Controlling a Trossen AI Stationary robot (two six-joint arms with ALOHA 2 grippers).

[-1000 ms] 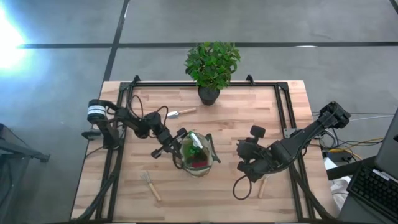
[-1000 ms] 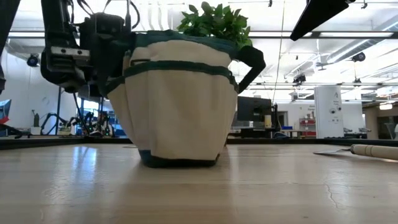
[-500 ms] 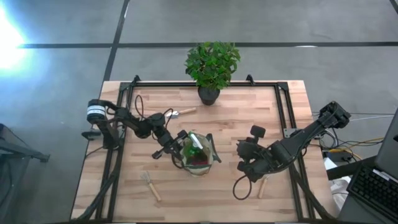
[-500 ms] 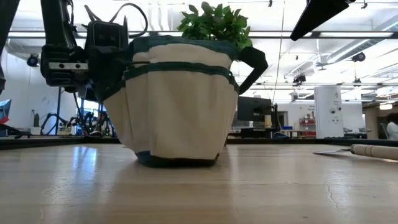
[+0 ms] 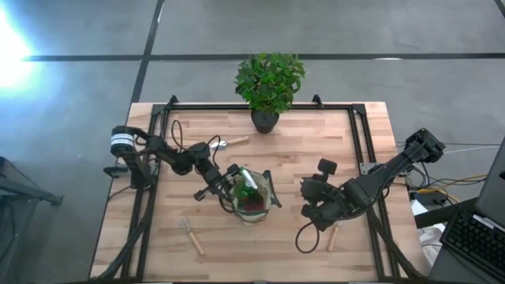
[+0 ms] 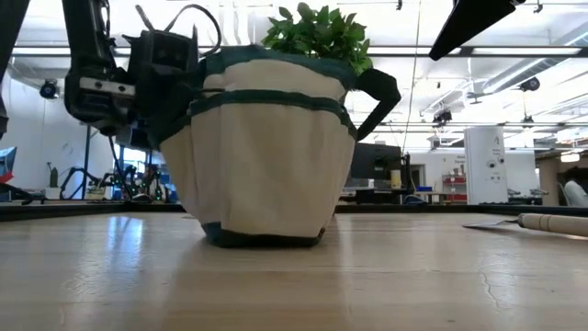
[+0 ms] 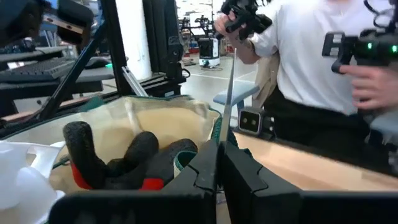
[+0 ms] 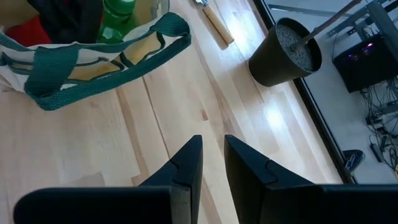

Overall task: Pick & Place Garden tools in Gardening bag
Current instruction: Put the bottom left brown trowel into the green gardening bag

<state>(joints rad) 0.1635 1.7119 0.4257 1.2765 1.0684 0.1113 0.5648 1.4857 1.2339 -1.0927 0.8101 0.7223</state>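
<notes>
While our left gripper (image 5: 219,186) rests against the rim of the gardening bag (image 5: 251,195) at mid-table, its fingers look pressed together on a thin part of the bag. Our right gripper (image 5: 312,207) waits well apart over the table's right half, fingers slightly parted and empty. The bag already holds the green spray bottle (image 8: 115,14) and the red-and-black glove (image 7: 118,165). A fork (image 5: 190,234) lies near the front edge and a trowel (image 5: 230,142) near the plant pot (image 5: 264,121). We judge these tools light and rigid, their metal heads slick, so the wooden handle's middle is the place to grip.
</notes>
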